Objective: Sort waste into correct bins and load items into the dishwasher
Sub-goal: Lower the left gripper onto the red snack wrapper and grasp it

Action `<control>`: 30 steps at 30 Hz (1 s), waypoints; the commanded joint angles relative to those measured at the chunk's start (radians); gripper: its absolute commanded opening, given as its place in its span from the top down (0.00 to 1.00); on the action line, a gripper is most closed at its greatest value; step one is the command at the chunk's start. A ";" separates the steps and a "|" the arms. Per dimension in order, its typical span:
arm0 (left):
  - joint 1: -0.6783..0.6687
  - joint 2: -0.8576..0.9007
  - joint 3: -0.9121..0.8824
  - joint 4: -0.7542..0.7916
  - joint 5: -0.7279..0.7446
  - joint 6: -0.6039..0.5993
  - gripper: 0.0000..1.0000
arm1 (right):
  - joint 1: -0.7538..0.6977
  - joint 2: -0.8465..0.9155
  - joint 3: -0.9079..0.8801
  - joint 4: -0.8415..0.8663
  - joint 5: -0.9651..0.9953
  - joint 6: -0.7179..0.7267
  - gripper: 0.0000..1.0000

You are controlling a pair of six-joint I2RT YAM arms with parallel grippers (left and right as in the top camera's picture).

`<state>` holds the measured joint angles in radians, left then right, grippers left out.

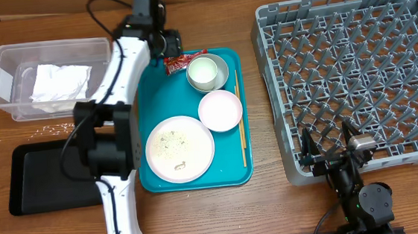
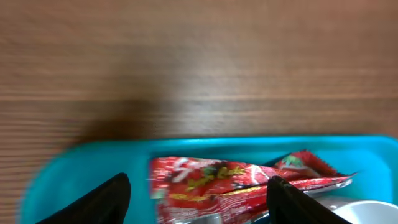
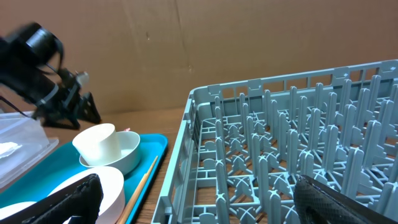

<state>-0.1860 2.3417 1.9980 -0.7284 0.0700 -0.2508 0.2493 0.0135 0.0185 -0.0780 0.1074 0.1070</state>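
- The left gripper (image 2: 198,194) is seen with its jaws parted fairly wide, nothing held between them; its 2 fingertips (image 2: 115,193) hang just above the teal tray (image 2: 87,165).
- The red-and-white wrapper (image 2: 236,180) lies directly below and slightly ahead of the jaws, flat at the middle of the tray's far edge.
- Its long axis is laid left to right, along the line on which the jaws close; the wrapper's right end appears to reach past the right-hand finger, though blur in the wrist view makes this uncertain.
- A straight descent and a squeeze would probably be enough, judged from this alignment; the crinkled film is likely to buckle lengthwise.
- From overhead, the wrapper's right end lies against the grey bowl, and the clear tub (image 1: 4,73) stands well to its left.
- The right gripper (image 1: 329,146) is parked fully wide at the near edge of the dish rack (image 1: 350,16), well apart, so the left arm is plainly the nearer 1.
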 commanded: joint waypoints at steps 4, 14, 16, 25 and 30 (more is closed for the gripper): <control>-0.033 0.075 0.009 -0.013 0.008 -0.011 0.25 | -0.004 -0.011 -0.010 0.005 -0.004 -0.003 0.00; -0.031 0.087 0.009 -0.081 -0.012 -0.010 0.41 | -0.004 -0.011 -0.010 0.005 -0.004 -0.003 0.00; -0.031 0.087 0.007 -0.092 -0.030 -0.010 0.49 | -0.004 -0.011 -0.010 0.005 -0.004 -0.003 0.00; -0.031 0.087 0.007 -0.131 -0.037 -0.011 0.96 | -0.004 -0.011 -0.010 0.005 -0.004 -0.003 0.00; -0.029 0.069 0.037 -0.172 -0.037 -0.019 0.96 | -0.004 -0.011 -0.010 0.005 -0.004 -0.003 0.00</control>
<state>-0.2203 2.4165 2.0079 -0.8822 0.0399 -0.2596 0.2493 0.0135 0.0185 -0.0788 0.1074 0.1078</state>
